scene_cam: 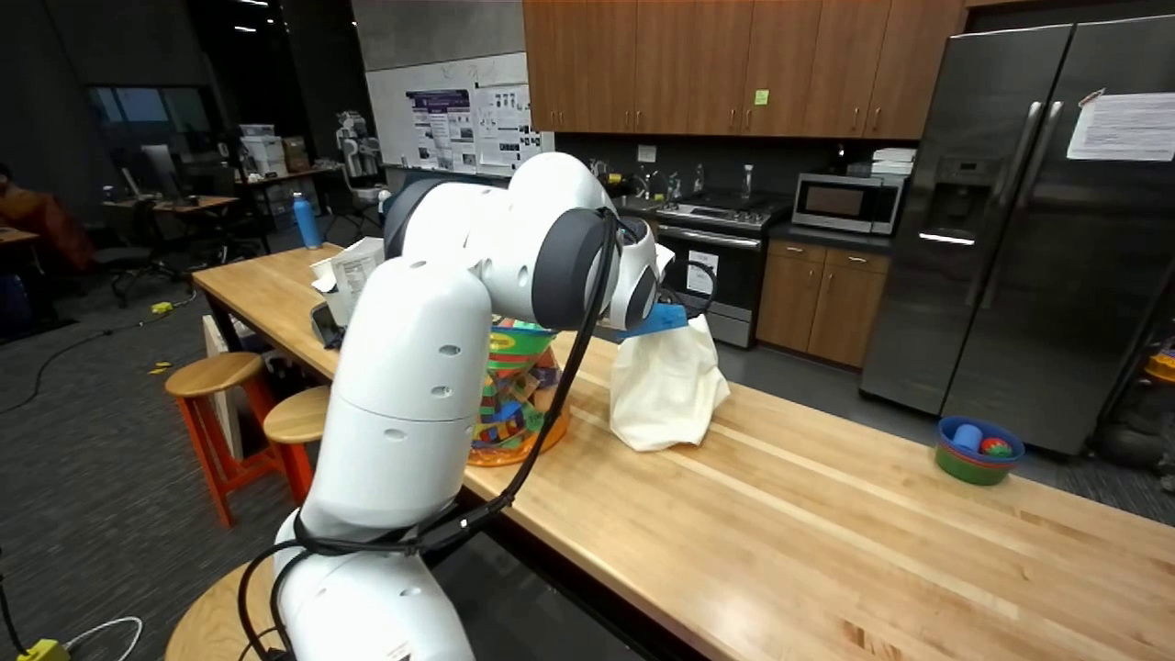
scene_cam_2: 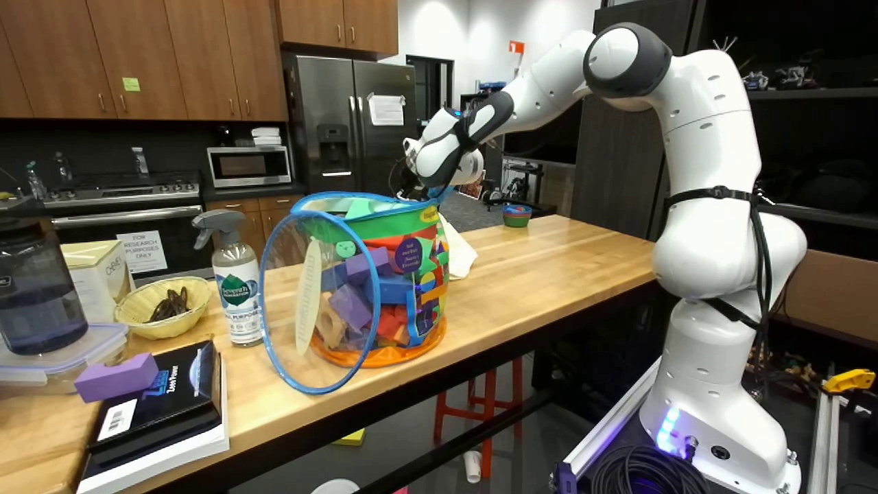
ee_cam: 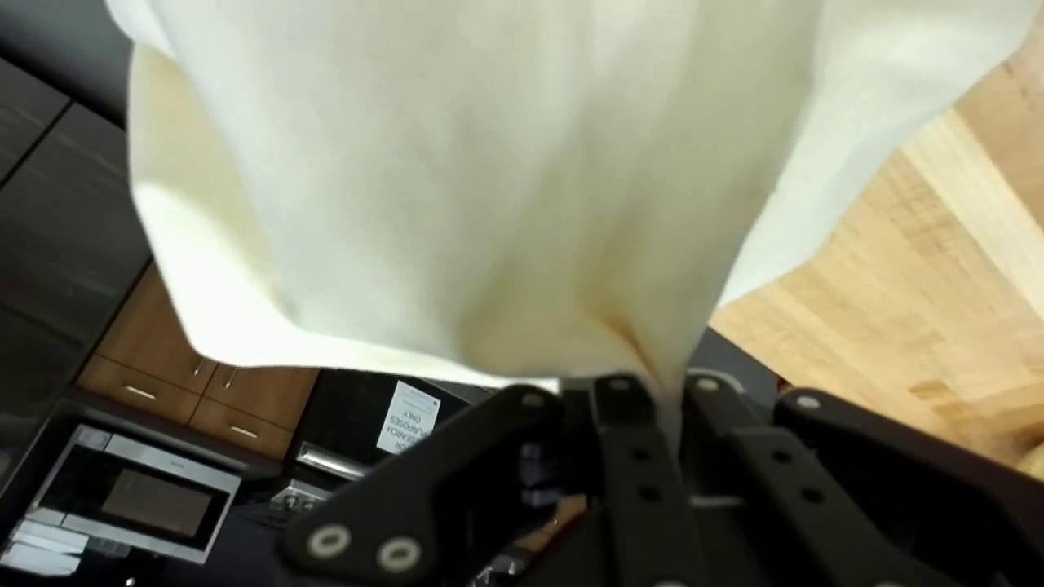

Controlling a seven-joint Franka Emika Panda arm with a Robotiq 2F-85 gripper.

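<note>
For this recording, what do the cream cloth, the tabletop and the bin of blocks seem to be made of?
Cloth: matte fabric, perhaps cotton; it hangs in soft folds from the gripper, but no weave shows.
Tabletop: smooth wood with a slight sheen; grain and joined strips show.
Bin: likely clear, shiny plastic with coloured bands; the blocks show through its wall.

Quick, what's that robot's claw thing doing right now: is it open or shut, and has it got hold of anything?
Gripper: closed, holding the cream-colored cloth by a pinched fold.
</note>
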